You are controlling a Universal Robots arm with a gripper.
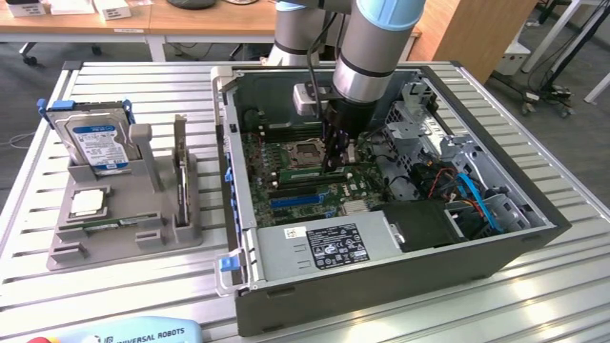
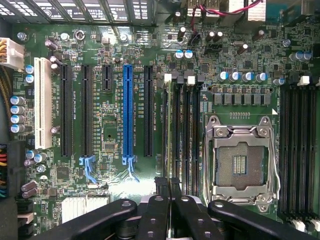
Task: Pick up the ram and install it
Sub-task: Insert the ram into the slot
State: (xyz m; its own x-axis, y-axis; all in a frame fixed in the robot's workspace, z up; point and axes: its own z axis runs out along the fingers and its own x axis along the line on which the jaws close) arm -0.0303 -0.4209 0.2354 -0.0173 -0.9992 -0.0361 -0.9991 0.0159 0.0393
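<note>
Item: your gripper (image 1: 336,158), fingers pressed together on the ram (image 2: 168,125), holds it edge-on over the memory slots (image 2: 182,130) beside the empty processor socket (image 2: 240,162), apparently aligned so its contacts seat squarely.

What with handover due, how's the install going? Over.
Claw shut, apparently on ram. Ram edge-on beside CPU socket. Nothing seen in the way.
</note>
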